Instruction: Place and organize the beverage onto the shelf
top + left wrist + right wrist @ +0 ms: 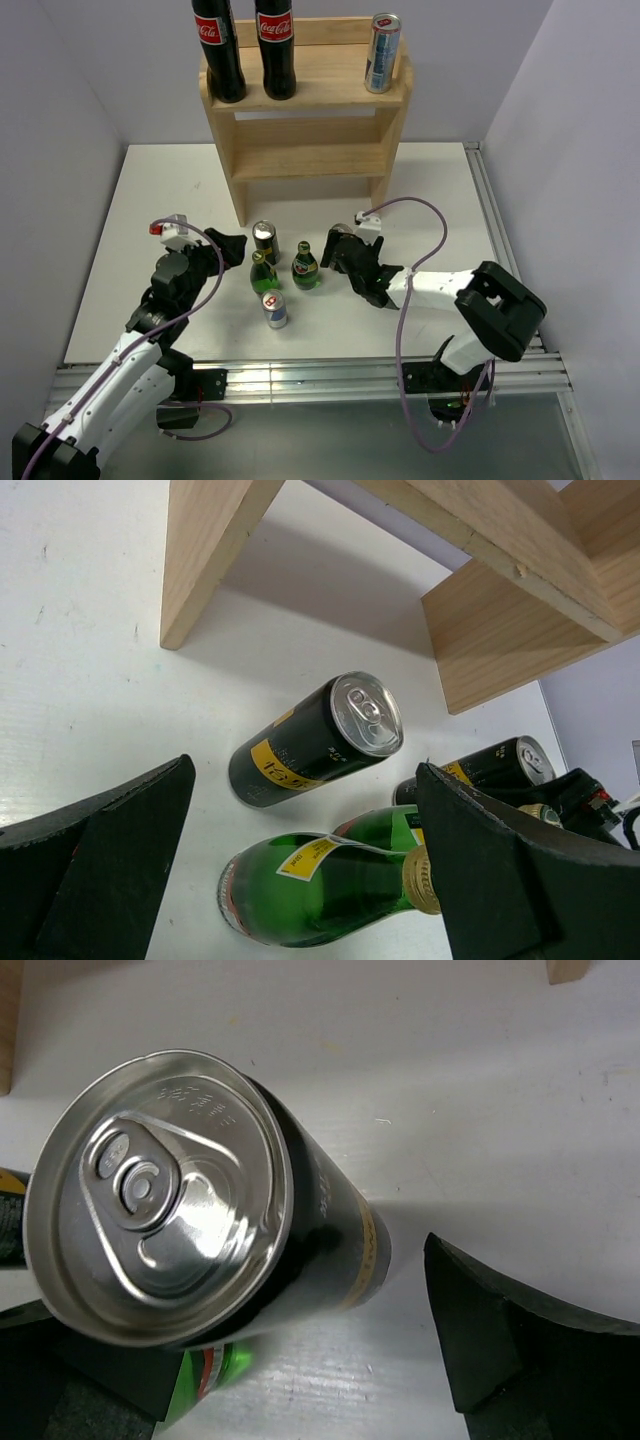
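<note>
Your left gripper [231, 248] open, facing black yellow-labelled can [264, 240] and green glass bottle [263, 272], your right gripper [338, 250] open around second black can [210, 1220], light wooden two-tier shelf [305, 160] behind them, cola bottles [218, 50] and silver can [382, 52] on top tier.

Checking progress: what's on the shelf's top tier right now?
On the shelf stand a left cola bottle, a second cola bottle beside it and a slim silver can at right. Anything behind the bottles is covered.

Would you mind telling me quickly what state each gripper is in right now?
Left gripper: open, holding nothing.
Right gripper: open, straddling a black can, not yet clamped on it.
</note>
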Available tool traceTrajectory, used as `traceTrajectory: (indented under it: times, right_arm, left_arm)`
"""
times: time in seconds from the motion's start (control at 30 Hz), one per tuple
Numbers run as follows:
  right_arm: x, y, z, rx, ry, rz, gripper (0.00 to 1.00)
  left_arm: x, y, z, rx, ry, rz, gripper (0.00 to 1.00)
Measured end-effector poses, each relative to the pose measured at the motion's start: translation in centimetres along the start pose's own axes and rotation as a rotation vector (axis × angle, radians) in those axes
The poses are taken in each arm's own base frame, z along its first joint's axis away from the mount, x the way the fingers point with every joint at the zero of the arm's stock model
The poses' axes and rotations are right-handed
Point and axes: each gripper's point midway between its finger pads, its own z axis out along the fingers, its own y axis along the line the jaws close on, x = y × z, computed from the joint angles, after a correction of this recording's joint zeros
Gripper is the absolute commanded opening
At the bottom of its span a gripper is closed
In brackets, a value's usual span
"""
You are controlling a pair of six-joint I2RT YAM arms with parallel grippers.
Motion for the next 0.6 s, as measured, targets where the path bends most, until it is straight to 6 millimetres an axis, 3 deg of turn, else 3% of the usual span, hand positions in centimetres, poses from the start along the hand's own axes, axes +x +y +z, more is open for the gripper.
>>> traceTrajectory:
  times: [0.07, 0.13, 0.17, 0.33, 0.37, 0.4, 0.53, 0.6]
  right_arm:
    - [0.2, 0.0, 0.6, 0.004, -0.011, -0.004, 0.92]
    - [0.4, 0.1, 1.2, 0.005, -0.023, -0.008, 0.79]
    - [0.4, 0.2, 1.5, 0.005, -0.03, -0.009, 0.62]
    - [-0.2, 0.3, 2.5, 0.025, -0.074, -0.011, 0.28]
    - [-0.2, 0.4, 2.6, 0.026, -0.075, -0.017, 0.04]
    - [-0.3, 0.5, 2.7, 0.027, -0.073, -0.022, 0.0]
    - [-0.9, 0.7, 2.5, 0.061, -0.041, -0.08, 0.0]
    - [-2.5, 0.8, 2.0, 0.09, -0.04, -0.112, 0.0]
  left_arm:
    - [0.1, 0.1, 0.1, -0.004, 0.005, 0.001, 0.99]
    - [0.1, 0.1, 0.2, -0.004, 0.005, 0.002, 0.99]
    - [0.1, 0.1, 0.2, -0.002, 0.002, 0.003, 0.99]
    - [-0.2, -0.1, 0.2, 0.006, -0.008, 0.01, 0.99]
    - [-0.2, -0.1, 0.2, 0.007, -0.01, 0.014, 0.99]
    - [-0.3, -0.2, 0.1, 0.009, -0.012, 0.016, 0.99]
    - [-0.6, -0.3, 0.0, 0.013, -0.024, 0.015, 0.99]
    - [-0.6, -0.3, 0.0, 0.012, -0.025, 0.017, 0.99]
